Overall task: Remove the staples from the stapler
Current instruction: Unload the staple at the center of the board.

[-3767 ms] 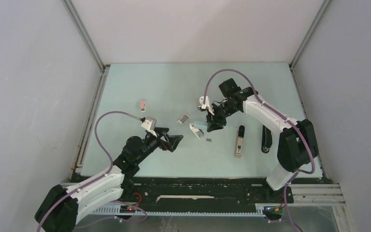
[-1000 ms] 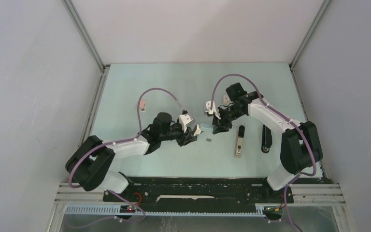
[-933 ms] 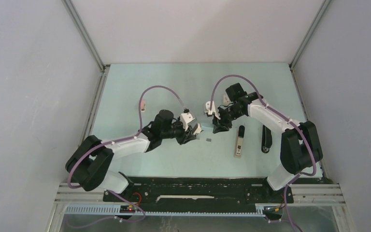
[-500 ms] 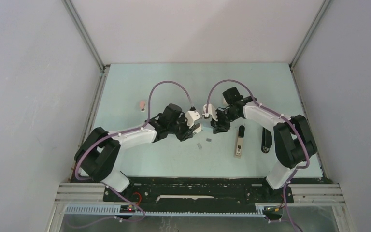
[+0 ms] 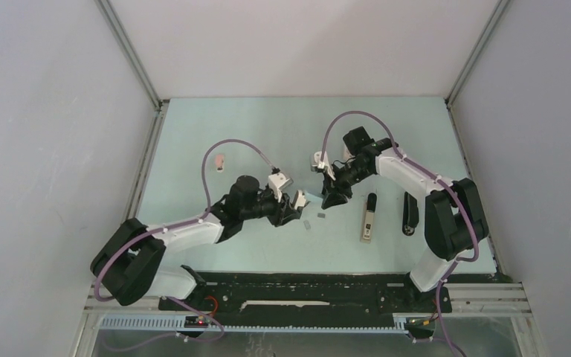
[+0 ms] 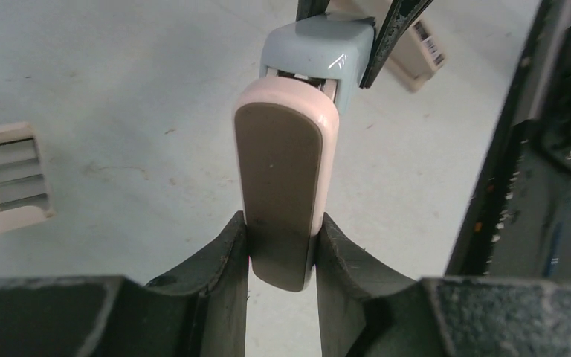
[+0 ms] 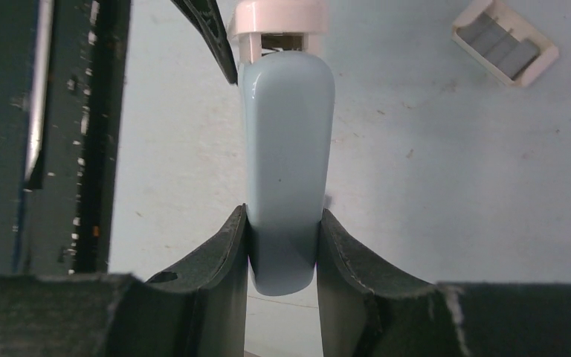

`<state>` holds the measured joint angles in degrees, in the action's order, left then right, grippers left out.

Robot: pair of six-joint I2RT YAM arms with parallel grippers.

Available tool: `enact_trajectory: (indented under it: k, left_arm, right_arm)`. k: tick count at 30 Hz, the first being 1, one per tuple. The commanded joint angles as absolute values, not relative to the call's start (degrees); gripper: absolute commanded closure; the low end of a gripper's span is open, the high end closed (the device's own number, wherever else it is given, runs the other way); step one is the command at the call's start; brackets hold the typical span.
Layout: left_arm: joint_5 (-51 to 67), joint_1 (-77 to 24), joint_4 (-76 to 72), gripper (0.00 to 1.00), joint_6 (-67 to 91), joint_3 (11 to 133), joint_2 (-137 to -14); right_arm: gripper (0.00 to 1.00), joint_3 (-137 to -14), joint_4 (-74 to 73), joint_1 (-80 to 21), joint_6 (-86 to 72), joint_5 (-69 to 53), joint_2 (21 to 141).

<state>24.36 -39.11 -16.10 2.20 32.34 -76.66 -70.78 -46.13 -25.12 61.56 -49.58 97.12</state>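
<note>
My left claw (image 6: 282, 227) has come across from the near left and now pinches the pink half of the stapler (image 6: 286, 149). My right claw (image 7: 282, 223) is clamped on the stapler's blue half. Two short strips of staples (image 5: 306, 223) lie on the counter (image 5: 268, 134) just on the stapler's near side. Beside the stapler, an open beige box (image 6: 16, 220) holds grey strips (image 7: 502, 46).

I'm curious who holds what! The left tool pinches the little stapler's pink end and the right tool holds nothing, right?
Not quite. The left tool does pinch the pink end, but the right tool is not empty: it is shut on the blue end, as the right wrist view shows.
</note>
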Motion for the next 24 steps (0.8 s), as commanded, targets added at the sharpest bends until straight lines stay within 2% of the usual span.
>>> enact_trajectory:
  k: [1,4,7,13,18,24]
  left_arm:
    - [30.02,-38.93,-39.09,0.96,16.16,27.91,-75.13]
    - [30.03,-39.13,-43.29,0.91,19.35,26.46,-75.10]
    - [29.55,-39.36,-45.69,0.79,21.45,25.75,-74.95]
    - [27.96,-39.62,-51.46,0.44,24.57,22.66,-73.44]
    - [25.81,-39.59,-52.91,0.25,25.01,19.71,-69.90]
    - [20.71,-39.55,-49.39,0.06,22.79,16.81,-61.91]
  right_arm:
    - [1.00,-74.77,-52.81,-26.22,61.01,-61.62,96.49]
    - [1.00,-75.94,-54.03,-26.72,60.31,-63.98,97.51]
    - [1.00,-75.97,-53.37,-27.14,58.88,-64.94,97.66]
    - [1.00,-75.97,-51.61,-26.99,55.73,-65.55,97.24]
    - [1.00,-76.07,-50.97,-26.32,54.61,-66.31,96.54]
    - [1.00,-76.06,-51.09,-25.21,54.45,-67.06,95.51]
